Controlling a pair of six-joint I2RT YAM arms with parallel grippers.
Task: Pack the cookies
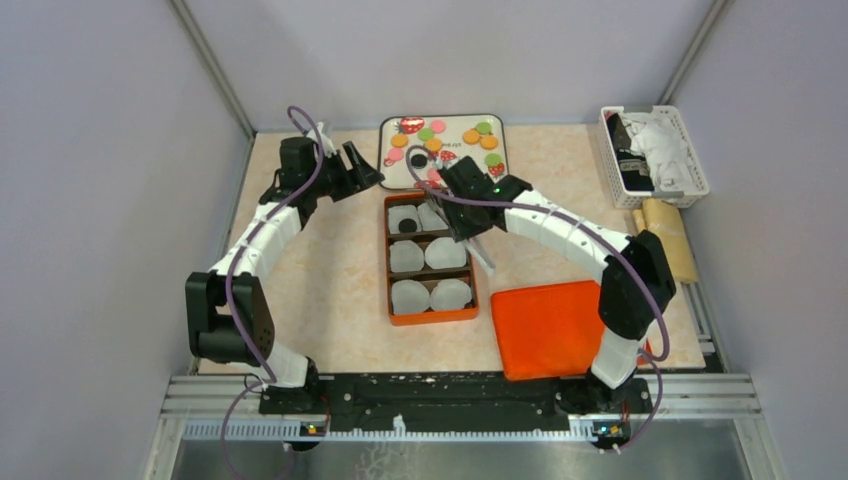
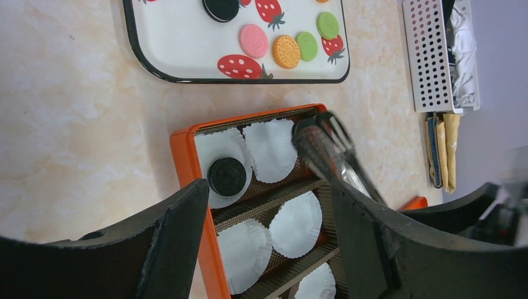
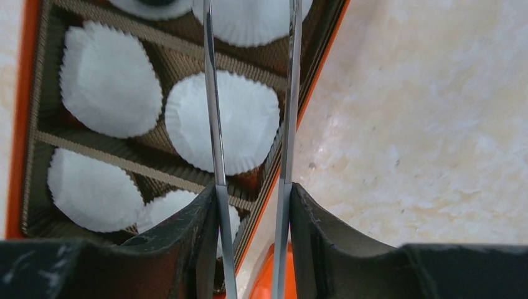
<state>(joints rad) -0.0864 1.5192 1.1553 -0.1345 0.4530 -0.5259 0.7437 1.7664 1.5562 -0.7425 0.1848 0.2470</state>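
Observation:
Several cookies (image 1: 433,145) in orange, green, pink and black lie on a strawberry-print tray (image 1: 452,120) at the back; some also show in the left wrist view (image 2: 286,51). One black cookie (image 1: 407,226) sits in the top-left white paper cup of the orange box (image 1: 387,262), and it shows in the left wrist view (image 2: 226,176). My right gripper (image 1: 452,205) is shut on metal tongs (image 3: 212,124) above the box's right side (image 3: 252,187). The tong tips are at the box's back right compartment. My left gripper (image 1: 368,172) is open and empty left of the tray (image 2: 268,180).
An orange lid (image 1: 548,328) lies right of the box. A white basket (image 1: 655,155) with cloths stands at the back right, with a tan roll (image 1: 668,235) beside it. Walls close in the table on three sides.

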